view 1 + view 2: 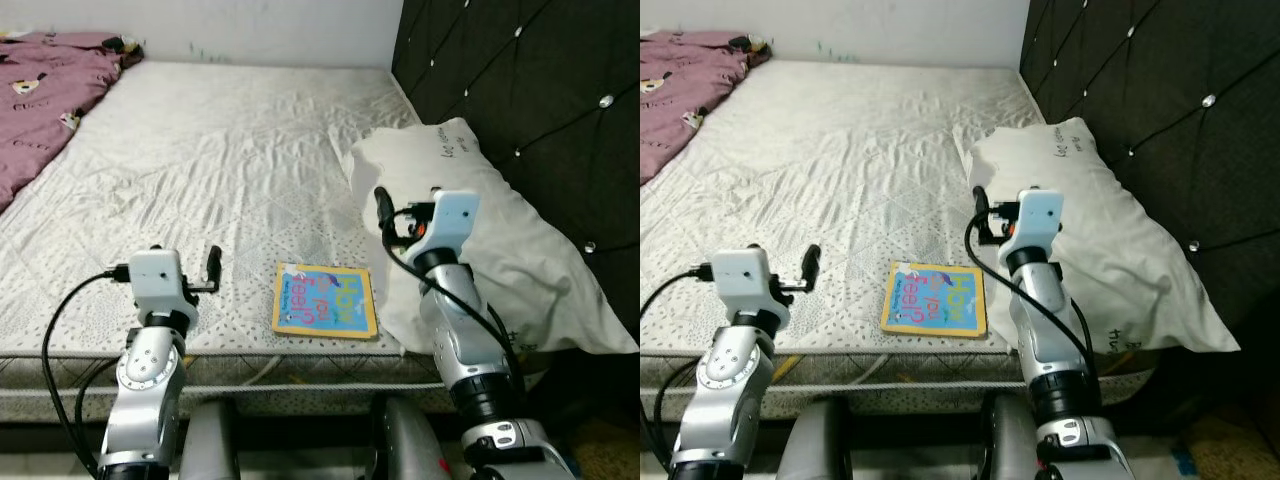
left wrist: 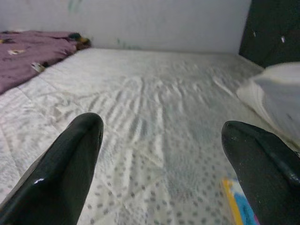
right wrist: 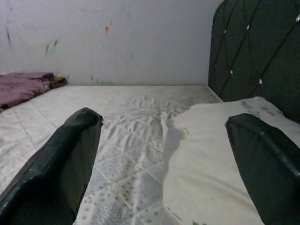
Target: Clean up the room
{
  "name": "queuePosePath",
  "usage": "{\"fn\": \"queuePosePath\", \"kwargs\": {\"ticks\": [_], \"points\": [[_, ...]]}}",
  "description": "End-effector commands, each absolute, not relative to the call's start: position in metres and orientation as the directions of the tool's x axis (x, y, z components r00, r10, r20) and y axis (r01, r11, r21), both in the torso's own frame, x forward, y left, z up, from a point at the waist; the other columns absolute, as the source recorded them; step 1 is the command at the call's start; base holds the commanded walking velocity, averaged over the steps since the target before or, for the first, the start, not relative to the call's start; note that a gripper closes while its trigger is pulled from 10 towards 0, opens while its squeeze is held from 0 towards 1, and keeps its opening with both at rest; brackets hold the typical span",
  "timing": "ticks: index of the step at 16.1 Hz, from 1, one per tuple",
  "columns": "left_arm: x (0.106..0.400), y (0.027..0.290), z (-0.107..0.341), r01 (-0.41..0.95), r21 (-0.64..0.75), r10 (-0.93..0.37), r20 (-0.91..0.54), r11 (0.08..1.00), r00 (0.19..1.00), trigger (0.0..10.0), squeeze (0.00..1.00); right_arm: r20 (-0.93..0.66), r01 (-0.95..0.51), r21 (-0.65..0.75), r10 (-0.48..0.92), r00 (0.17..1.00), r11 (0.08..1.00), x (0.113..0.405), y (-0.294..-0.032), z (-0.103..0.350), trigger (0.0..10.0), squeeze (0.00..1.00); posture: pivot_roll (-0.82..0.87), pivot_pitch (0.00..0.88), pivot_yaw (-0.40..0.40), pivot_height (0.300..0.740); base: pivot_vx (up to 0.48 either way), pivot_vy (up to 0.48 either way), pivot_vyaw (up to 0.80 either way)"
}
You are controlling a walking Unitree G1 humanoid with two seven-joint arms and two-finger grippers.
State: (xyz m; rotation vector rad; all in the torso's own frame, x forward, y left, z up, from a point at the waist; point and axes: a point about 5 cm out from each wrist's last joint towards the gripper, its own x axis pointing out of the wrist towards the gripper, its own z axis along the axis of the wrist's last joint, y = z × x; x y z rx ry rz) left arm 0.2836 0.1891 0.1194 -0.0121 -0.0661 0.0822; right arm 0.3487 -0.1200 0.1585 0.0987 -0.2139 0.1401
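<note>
At the near edge of the bed (image 1: 250, 160), a blue and yellow children's book (image 1: 325, 300) lies flat on the pale quilted mattress cover, between the two raised arms and just beside the lower corner of a white pillow (image 1: 500, 250). The left tool (image 1: 213, 268) hovers over the mattress to the left of the book, its two black fingers (image 2: 70, 164) spread wide apart and holding nothing; in the left wrist view a corner of the book shows close to one finger, with bare cover between the two. The right tool (image 1: 383, 212) is held higher, over the near end of the pillow, and its fingers (image 3: 65, 159) are likewise wide apart and empty, touching nothing that can be seen. The pillow lies lengthwise along the right side of the bed, against a black tufted headboard (image 1: 520, 90) studded with shiny buttons; some dark lettering is printed near its far end, too small to read. Farther back the mattress cover runs wrinkled and mostly bare. At the far left corner a purple blanket (image 1: 45, 90) with small cartoon prints is bunched up, with a small dark object, unclear in kind, at its far edge. Behind the bed stands a plain white wall (image 3: 117, 37) marked with a few small coloured scribbles.
</note>
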Motion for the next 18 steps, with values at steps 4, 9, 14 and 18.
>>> {"fn": "queuePosePath", "kwargs": {"ticks": [4,9,14,18], "points": [[0.275,0.189,0.121,-0.118,-0.011,0.118,0.049,0.993,0.992,10.0,0.00,0.199,-0.124,0.111,0.100,0.975,0.986,0.343,-0.124,0.153,10.0,0.00,0.08,0.000,-0.034,0.658,0.000,0.000,0.00],[0.267,0.175,0.118,-0.101,-0.014,0.102,0.038,0.995,0.994,10.0,0.00,0.165,-0.112,0.122,0.092,0.982,0.986,0.333,-0.125,0.142,10.0,0.00,0.09,0.000,-0.036,0.718,0.000,0.000,0.00],[0.265,0.165,0.120,-0.035,-0.015,0.036,0.053,0.999,0.998,10.0,0.00,0.154,-0.083,0.104,0.066,0.986,0.991,0.330,-0.134,0.143,10.0,0.00,0.07,0.000,-0.027,0.740,0.000,0.000,0.00],[0.267,0.157,0.117,-0.026,-0.060,0.028,0.037,0.998,0.999,10.0,0.00,0.146,-0.078,0.085,0.065,0.987,0.993,0.329,-0.138,0.142,10.0,0.00,0.06,0.000,-0.028,0.740,0.000,0.000,0.00]]}}
